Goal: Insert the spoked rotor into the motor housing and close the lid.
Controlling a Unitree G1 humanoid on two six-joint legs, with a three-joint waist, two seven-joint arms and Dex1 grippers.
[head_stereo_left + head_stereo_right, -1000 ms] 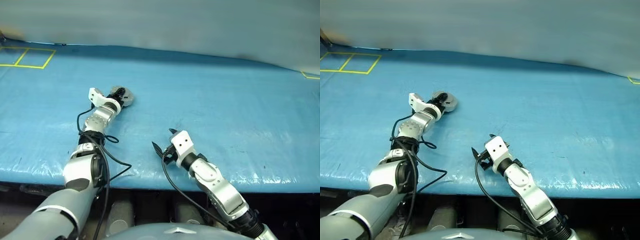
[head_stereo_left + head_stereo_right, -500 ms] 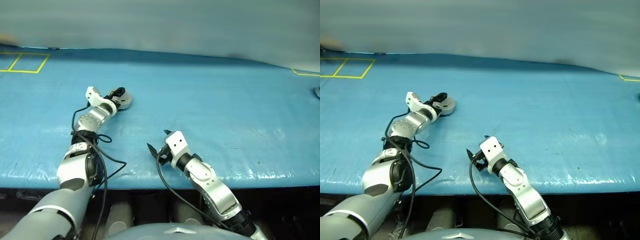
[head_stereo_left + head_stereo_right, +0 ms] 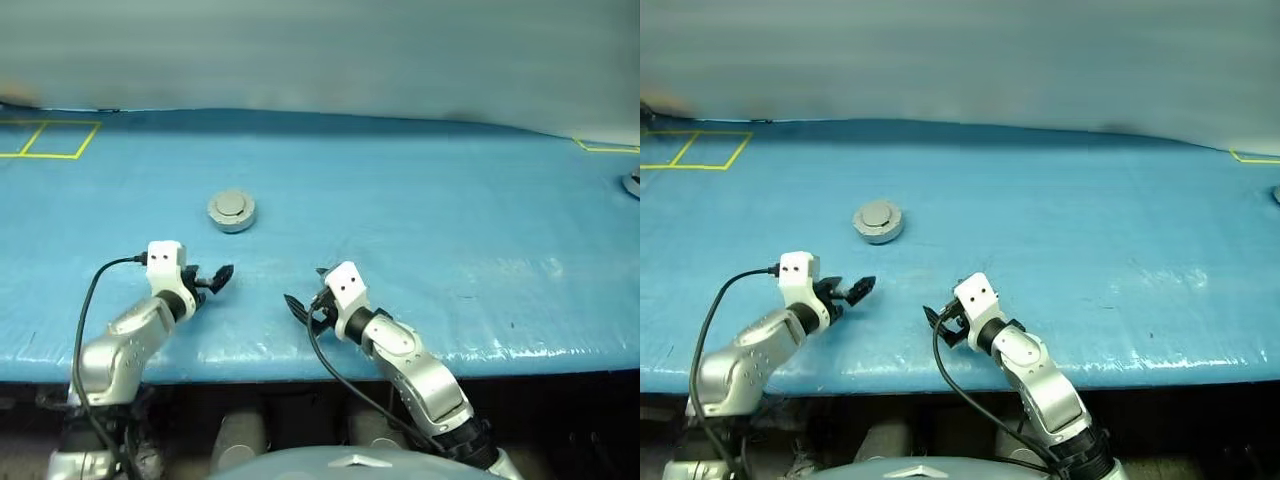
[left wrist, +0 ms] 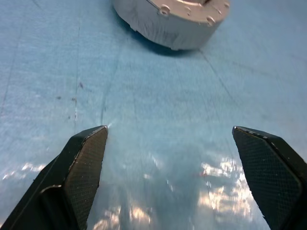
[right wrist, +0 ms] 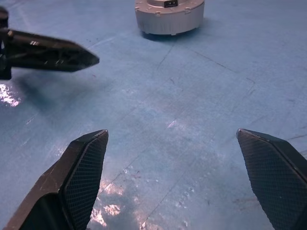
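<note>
Two grippers hovered low over the near edge of a blue table cover [image 3: 430, 210], both with their black fingers spread wide and nothing between them. The left gripper [image 3: 212, 279] sat toward the near left, its fingers pointing across toward the middle, while the right gripper [image 3: 305, 300] rested near the centre of the near edge, aimed toward the far left. Beyond them, well apart from both, the motor housing [image 3: 231, 211] stood on the cover, left of centre, with the lid [image 3: 232, 204] seated on top, its plain outer face and raised central circle facing up. From the right wrist view the closed unit appeared as a squat pale-grey drum [image 5: 169, 15] with small fasteners around its rim. Yellow tape lines [image 3: 48, 139] marked squares at the far left corner of the cover.
</note>
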